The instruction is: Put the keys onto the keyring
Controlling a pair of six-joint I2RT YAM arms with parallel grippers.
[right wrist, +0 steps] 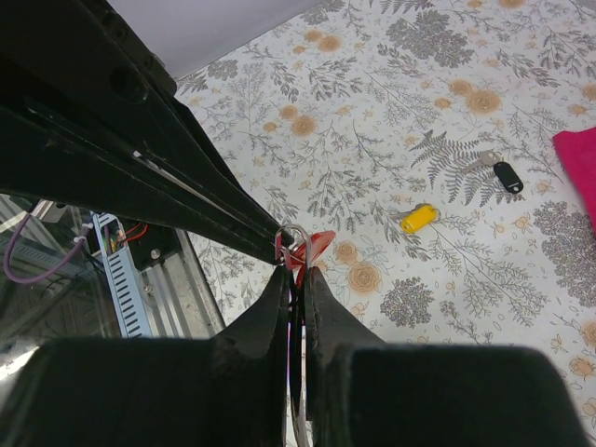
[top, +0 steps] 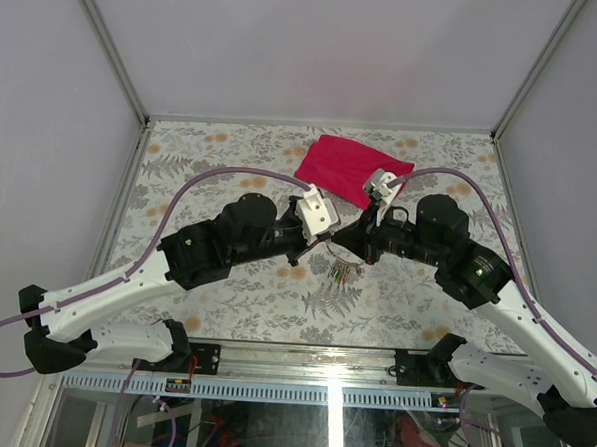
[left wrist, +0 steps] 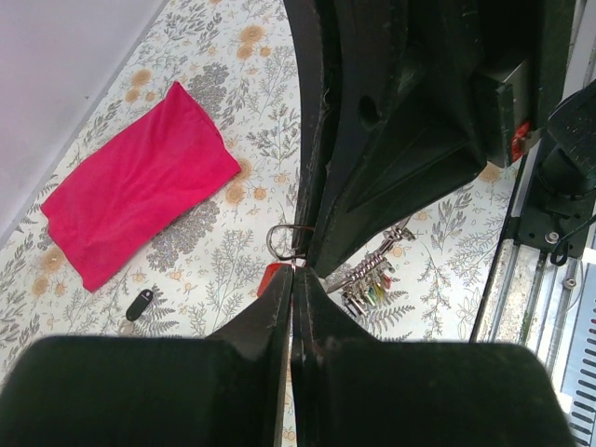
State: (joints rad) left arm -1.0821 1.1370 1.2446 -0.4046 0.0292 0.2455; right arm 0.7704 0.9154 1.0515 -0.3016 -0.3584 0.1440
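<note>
Right gripper [right wrist: 294,270] tight on keyring [left wrist: 368,277]

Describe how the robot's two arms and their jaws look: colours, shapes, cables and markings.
Both the left arm and the right arm have white lower links, bulky black rounded joint housings and a white block at the wrist. A lilac cable runs along each. Each black housing shows a small green light. The jaws are black, tapering wedges.

No readable text, label, brand, number or sign — none in any of the three views
</note>
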